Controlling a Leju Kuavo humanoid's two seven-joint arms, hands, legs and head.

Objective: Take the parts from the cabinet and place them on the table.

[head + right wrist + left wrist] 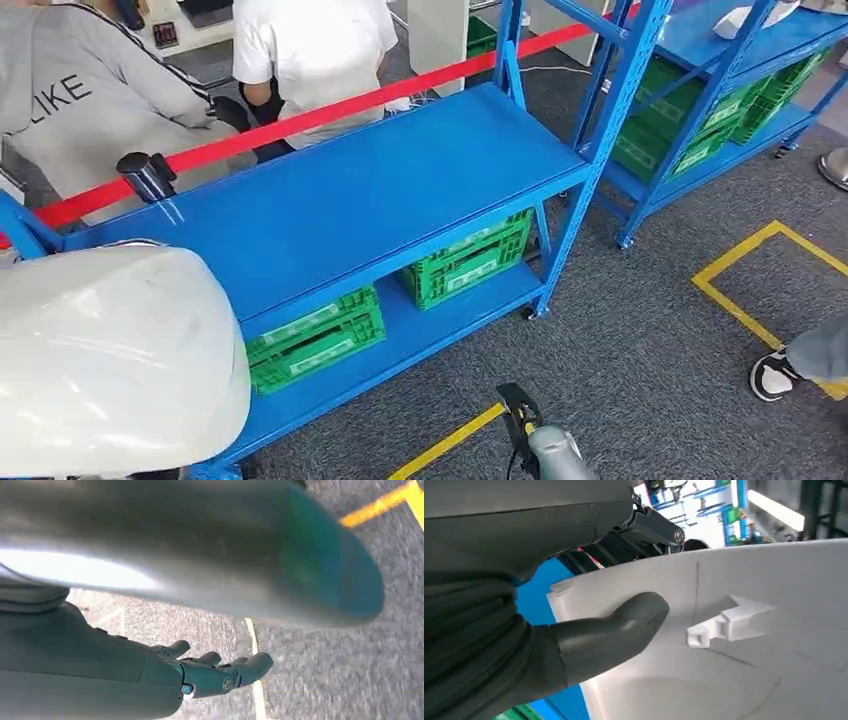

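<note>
While the left hand (589,640) grips a big white part (110,360) at about eight o'clock in the head view, its thick thumb presses flat on the part's inner face and dark fingers hook over the rim. The right hand (220,672) hangs over grey carpet (640,360), fingers loosely straight and apart, holding nothing. A blue rack (370,200) runs from nine o'clock towards one o'clock, with green crates (465,260) on its lower shelf; a red bar (330,110) and two people (310,50) stand behind it. Yellow floor tape (745,270) lies at three o'clock. Up close, the left wrist view shows a small white clip (729,622) moulded on the part.
</note>
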